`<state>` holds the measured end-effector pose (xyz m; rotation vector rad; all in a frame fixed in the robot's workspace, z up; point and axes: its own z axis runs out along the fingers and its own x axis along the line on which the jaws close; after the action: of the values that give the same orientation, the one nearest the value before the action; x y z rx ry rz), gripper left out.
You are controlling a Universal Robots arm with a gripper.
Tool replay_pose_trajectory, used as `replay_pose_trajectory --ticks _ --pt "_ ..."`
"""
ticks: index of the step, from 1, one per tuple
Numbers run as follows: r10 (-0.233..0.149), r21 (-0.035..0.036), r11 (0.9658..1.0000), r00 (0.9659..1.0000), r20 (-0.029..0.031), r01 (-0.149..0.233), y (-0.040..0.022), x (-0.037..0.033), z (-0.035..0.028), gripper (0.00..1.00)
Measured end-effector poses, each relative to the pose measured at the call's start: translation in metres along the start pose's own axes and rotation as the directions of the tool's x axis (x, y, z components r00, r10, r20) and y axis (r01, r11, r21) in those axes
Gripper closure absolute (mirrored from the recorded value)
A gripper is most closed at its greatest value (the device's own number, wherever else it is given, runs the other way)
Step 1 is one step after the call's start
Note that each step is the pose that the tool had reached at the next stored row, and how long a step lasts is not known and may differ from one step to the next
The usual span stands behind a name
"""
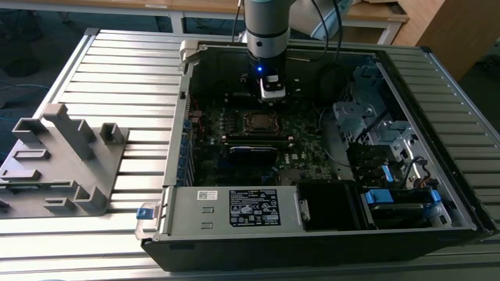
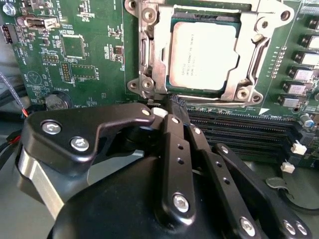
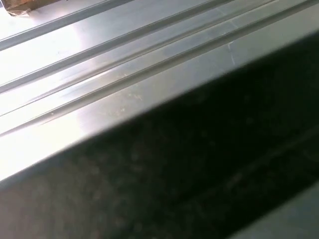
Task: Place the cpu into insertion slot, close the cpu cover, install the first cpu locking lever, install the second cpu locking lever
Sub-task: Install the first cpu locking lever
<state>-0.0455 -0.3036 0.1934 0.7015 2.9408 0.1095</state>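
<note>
1. In the exterior view, an open computer case (image 1: pixel 312 254) was seen lying on a ribbed metal table (image 1: pixel 117 64), with the arm (image 1: pixel 268 29) reaching down into it.
2. The claw (image 1: pixel 271 98) was held low over the motherboard (image 1: pixel 305 152), near the slot (image 1: pixel 260 121).
3. In the second wrist view, the black fingers (image 2: pixel 174 149) of the claw (image 2: pixel 178 112) were seen brought together at their tips, with nothing made out between them.
4. The chip (image 2: pixel 202 55) was seated in the slot, its grey top turned up.
5. The cover (image 2: pixel 160 55) was laid flat over the slot, and the chip was framed by its window.
6. The fingertips were placed just beside one edge of the cover, between it and the long black memory slots (image 2: pixel 239 132); whether they touched it could not be told.
7. A grey fixture (image 1: pixel 58 158) was set on the table at the exterior view's left, well apart from the case.
8. In the first wrist view, a ribbed metal surface (image 3: pixel 99 74) was seen beside a dark area.
</note>
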Motion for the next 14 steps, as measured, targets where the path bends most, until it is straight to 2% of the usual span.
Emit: replay_pose_trajectory --ticks 3,7,14 --pt "0.0 -0.002 1.0 1.0 0.0003 0.0 0.0005 -0.0002 -0.0016 0.89" --pt "0.0 -0.0006 1.0 1.0 0.0 0.0 0.001 -0.0009 -0.0099 0.89" --pt "0.006 -0.0044 1.0 1.0 -0.0019 -0.006 0.003 0.0001 -0.0101 0.89"
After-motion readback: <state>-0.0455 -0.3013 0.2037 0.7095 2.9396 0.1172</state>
